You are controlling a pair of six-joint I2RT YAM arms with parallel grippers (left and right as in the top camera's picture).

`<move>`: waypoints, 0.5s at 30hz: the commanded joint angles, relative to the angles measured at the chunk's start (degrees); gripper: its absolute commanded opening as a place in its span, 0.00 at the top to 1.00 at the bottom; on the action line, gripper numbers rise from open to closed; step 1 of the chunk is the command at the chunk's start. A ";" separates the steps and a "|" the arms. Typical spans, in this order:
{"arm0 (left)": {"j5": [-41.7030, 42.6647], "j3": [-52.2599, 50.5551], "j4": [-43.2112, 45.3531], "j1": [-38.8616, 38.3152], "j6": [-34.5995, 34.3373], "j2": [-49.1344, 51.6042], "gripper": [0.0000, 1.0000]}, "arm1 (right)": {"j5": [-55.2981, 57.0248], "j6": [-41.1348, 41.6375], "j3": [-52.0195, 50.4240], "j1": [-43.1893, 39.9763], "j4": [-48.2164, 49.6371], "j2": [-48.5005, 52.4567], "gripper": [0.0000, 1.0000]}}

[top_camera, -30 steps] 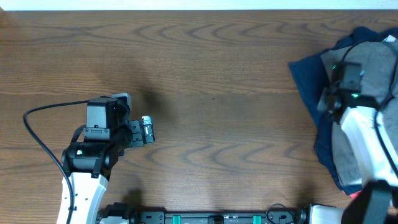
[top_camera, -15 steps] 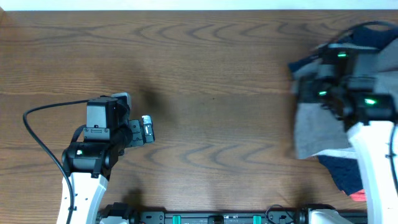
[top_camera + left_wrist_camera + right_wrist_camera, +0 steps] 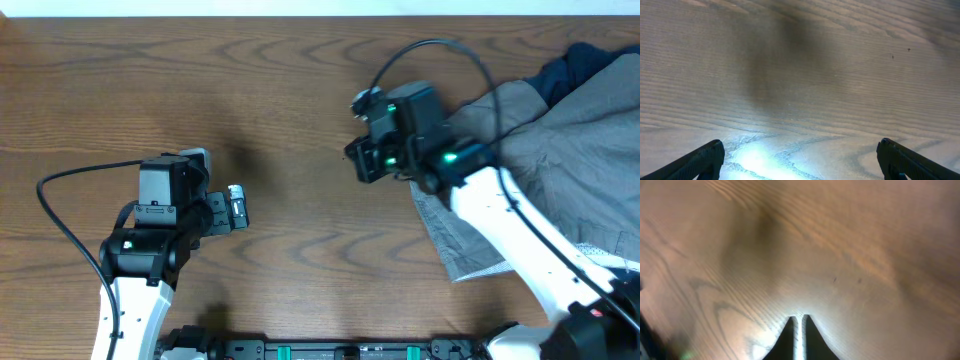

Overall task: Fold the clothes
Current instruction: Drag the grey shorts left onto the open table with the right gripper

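Observation:
The grey shorts [image 3: 590, 130] lie spread at the right of the table, one corner stretched left under my right arm. Their pale speckled inner waistband [image 3: 603, 256] shows at the lower right. A navy blue garment [image 3: 568, 62] lies under them at the far right. My right gripper [image 3: 360, 160] is near the table's middle; in the right wrist view its fingers [image 3: 799, 322] are shut with a thin pale strip between them, over bare wood. The shorts trail behind it. My left gripper [image 3: 237, 208] is open and empty at the left, its fingertips [image 3: 800, 165] wide apart over wood.
The wooden table [image 3: 300, 80] stretches between the two arms. A black cable [image 3: 60, 215] loops at the left beside my left arm, and another cable [image 3: 440, 50] arcs over my right arm.
My right gripper has moved far to the left, from the pile at the right edge to near the middle, pulling the grey shorts out across the table. The left arm has not moved.

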 commanded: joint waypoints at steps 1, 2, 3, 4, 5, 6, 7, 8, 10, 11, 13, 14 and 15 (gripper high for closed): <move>0.87 1.25 -0.15 0.24 -0.11 -0.02 0.02 | 15.74 8.35 -0.13 0.50 -2.47 -0.35 0.70; 0.87 1.25 -0.20 0.24 -0.11 -0.02 0.02 | 19.61 8.83 -0.13 0.42 -3.78 -0.48 0.64; 0.87 1.25 -0.20 0.24 -0.11 0.00 0.02 | 23.37 8.81 -0.13 0.24 -5.49 -0.50 0.57; 0.87 1.25 -0.17 0.24 -0.11 0.00 0.02 | 25.68 8.79 -0.13 0.20 -6.91 -0.50 0.55; 0.87 1.25 -0.17 0.24 -0.11 0.00 0.02 | 28.39 8.81 -0.13 0.17 -9.07 -0.50 0.55; 0.85 1.25 -0.15 0.24 -0.11 0.00 0.02 | 30.82 9.38 -0.17 0.17 -11.23 -0.48 0.54; 0.87 1.25 -0.15 0.24 -0.11 0.00 0.02 | 32.87 10.82 -0.26 0.17 -12.87 -0.48 0.53; 0.87 1.25 -0.17 0.24 -0.11 0.00 0.02 | 34.91 12.79 -0.48 0.17 -14.45 -0.48 0.51; 0.87 1.25 -0.17 0.24 -0.11 0.00 0.02 | 36.96 15.39 -1.11 0.17 -16.33 -0.44 0.48; 0.87 1.25 -0.17 0.24 -0.11 0.00 0.02 | 37.40 16.65 -1.68 0.17 -16.94 -0.22 0.46; 0.87 1.25 -0.20 0.24 -0.11 0.00 0.02 | 38.36 19.30 -3.30 0.17 -16.76 0.20 0.39; 0.87 1.25 -0.20 0.24 -0.11 0.00 0.02 | 39.30 20.81 -4.22 0.17 -16.26 0.33 0.35; 0.87 1.25 -0.20 0.24 -0.11 0.00 0.02 | 40.50 22.71 -5.44 0.15 -15.26 0.68 0.34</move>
